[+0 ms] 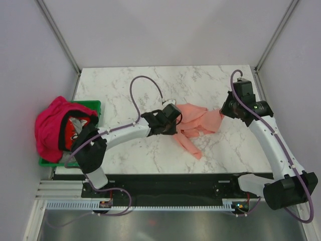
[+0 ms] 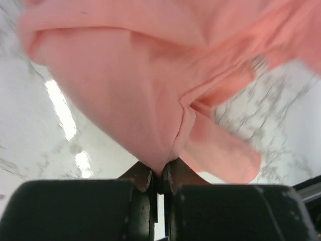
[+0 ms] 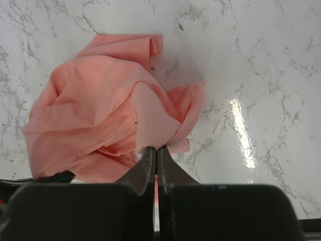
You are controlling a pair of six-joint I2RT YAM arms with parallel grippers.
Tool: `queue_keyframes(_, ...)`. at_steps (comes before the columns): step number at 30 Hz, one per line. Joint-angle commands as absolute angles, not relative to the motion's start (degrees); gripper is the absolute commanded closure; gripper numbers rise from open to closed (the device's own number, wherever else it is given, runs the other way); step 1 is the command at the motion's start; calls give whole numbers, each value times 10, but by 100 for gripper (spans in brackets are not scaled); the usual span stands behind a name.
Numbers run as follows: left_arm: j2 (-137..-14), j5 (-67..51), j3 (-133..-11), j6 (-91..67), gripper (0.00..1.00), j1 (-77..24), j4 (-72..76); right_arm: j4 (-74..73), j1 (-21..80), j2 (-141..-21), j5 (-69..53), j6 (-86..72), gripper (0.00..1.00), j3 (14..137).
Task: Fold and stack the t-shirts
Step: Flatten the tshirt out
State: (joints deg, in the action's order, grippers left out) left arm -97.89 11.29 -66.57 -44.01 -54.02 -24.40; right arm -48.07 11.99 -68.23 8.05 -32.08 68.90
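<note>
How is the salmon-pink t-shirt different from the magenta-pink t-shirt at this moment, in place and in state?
The salmon-pink t-shirt lies crumpled on the marble table; the magenta-pink t-shirt is heaped over the green crate at the table's left edge. The left gripper and the right gripper each pinch the salmon shirt; nothing holds the magenta one. Neither is folded.

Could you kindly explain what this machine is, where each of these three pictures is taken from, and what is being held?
These are two robot arms bolted at the near edge of a marble table. The wide picture comes from a fixed camera above and behind them; the other two come from cameras on each wrist, looking past that arm's own fingers. A crumpled salmon-pink t-shirt lies mid-table. The left tool and the right tool are each shut on an edge of it. At the left edge, a magenta-pink t-shirt is draped over a green crate.
</note>
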Motion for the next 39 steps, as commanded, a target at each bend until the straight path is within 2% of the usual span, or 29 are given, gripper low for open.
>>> queue_keyframes(1,-925,200,-759,-358,98,-505,-302,-470,111,-665,55,-316,100,736)
queue_keyframes(6,-874,249,-963,-224,98,-474,-454,-519,86,-668,72,-320,100,861)
queue_keyframes(11,-903,287,-1206,-123,96,-437,-591,-560,44,-685,92,-323,100,994)
queue_keyframes(14,-890,302,-1203,-79,89,-417,-610,-571,34,-691,90,-330,100,1047)
queue_keyframes(15,-887,288,-1190,-66,85,-413,-610,-572,34,-690,84,-332,100,1046)
queue_keyframes(16,-885,294,-1177,-55,75,-412,-619,-573,34,-682,80,-335,100,1039)
queue_keyframes(18,-892,326,-1136,-53,42,-412,-640,-569,35,-670,86,-338,100,997)
queue_keyframes(19,-895,339,-1121,-56,22,-412,-662,-567,33,-655,92,-338,100,979)
queue_keyframes(20,-893,370,-1087,-88,16,-411,-671,-563,34,-646,100,-336,100,945)
queue_keyframes(23,-868,361,-1000,-167,8,-410,-665,-555,34,-621,111,-325,100,889)
queue_keyframes(27,-809,282,-862,-242,9,-397,-593,-546,34,-612,90,-325,100,841)
queue_keyframes(31,-770,252,-728,-305,14,-395,-523,-517,34,-602,62,-331,100,782)
queue_keyframes(34,-738,196,-623,-345,19,-346,-443,-502,34,-600,49,-328,100,748)
queue_keyframes(39,-722,127,-564,-338,27,-292,-306,-469,34,-600,14,-329,100,703)
